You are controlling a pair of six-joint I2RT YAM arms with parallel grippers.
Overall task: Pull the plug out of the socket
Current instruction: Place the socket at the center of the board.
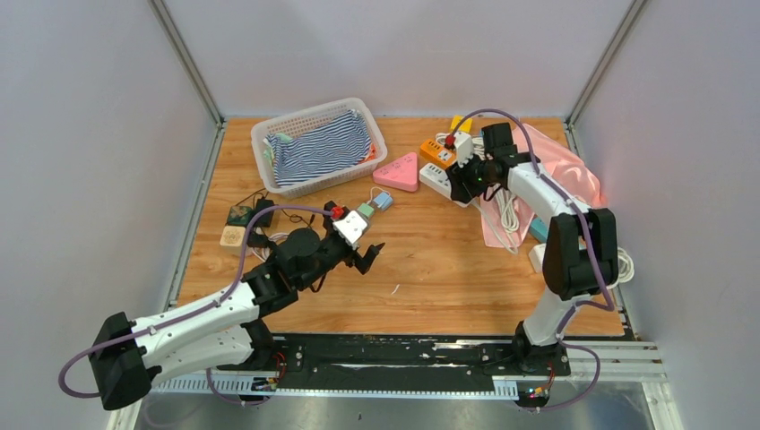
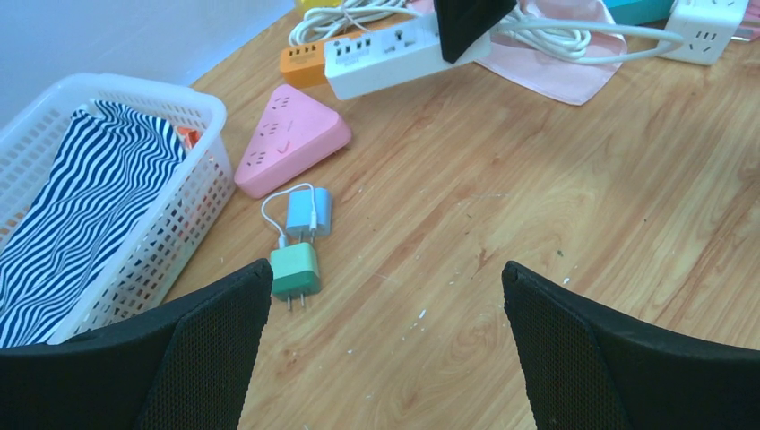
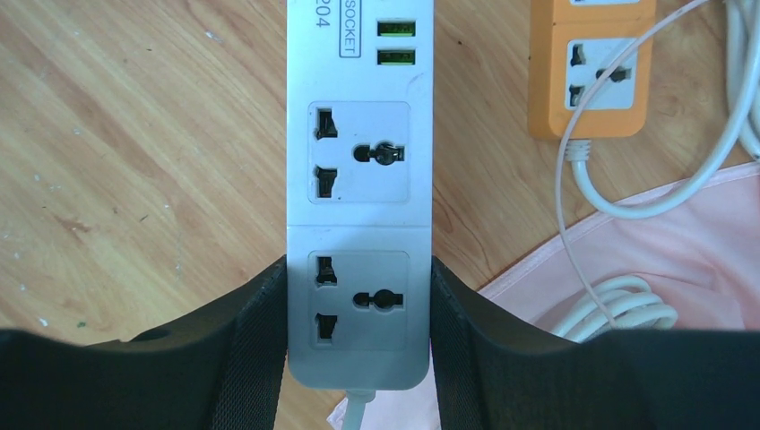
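The white socket strip [image 3: 358, 179] is held above the back right of the table [image 1: 436, 179]. My right gripper [image 3: 358, 270] is shut on its cable end, one finger against each long side. The outlets that show in the right wrist view hold nothing. A green plug [image 2: 296, 271] lies flat on the wood with its pins bare, and a short white cable joins it to a blue plug [image 2: 309, 212]. My left gripper [image 2: 387, 269] hovers wide open just short of the green plug [image 1: 366, 213], holding nothing.
A white basket [image 1: 269, 134] with striped cloth stands at the back left. A pink triangular socket [image 1: 399, 172], an orange strip [image 1: 437, 152], a pink cloth [image 1: 556, 161] with coiled white cable and a white cube socket [image 2: 708, 27] crowd the back right. Small gadgets [image 1: 242, 224] lie left.
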